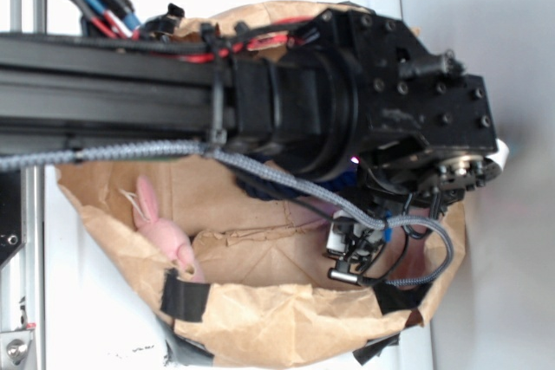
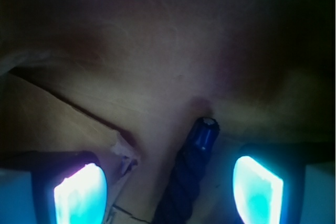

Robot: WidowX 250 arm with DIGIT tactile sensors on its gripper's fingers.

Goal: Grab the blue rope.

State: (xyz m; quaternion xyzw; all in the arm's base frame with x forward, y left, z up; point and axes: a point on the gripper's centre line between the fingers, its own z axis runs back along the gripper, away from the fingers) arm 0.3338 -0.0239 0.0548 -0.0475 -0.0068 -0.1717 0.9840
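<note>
In the wrist view's lower centre the blue rope (image 2: 195, 169) lies between the wide-open gripper (image 2: 168, 192) pads, nearer the right one, so closing off-centre could nudge it aside on the brown paper (image 2: 157, 66).

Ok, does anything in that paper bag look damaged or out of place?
Yes. The brown paper bag is crumpled, and in the wrist view its floor is torn, with a ragged flap left of the blue rope. The pink plush lies slumped against the bag's wall.

navy twisted rope (image 2: 191, 174), pink plush (image 1: 165, 230), brown paper bag (image 1: 277, 318)
</note>
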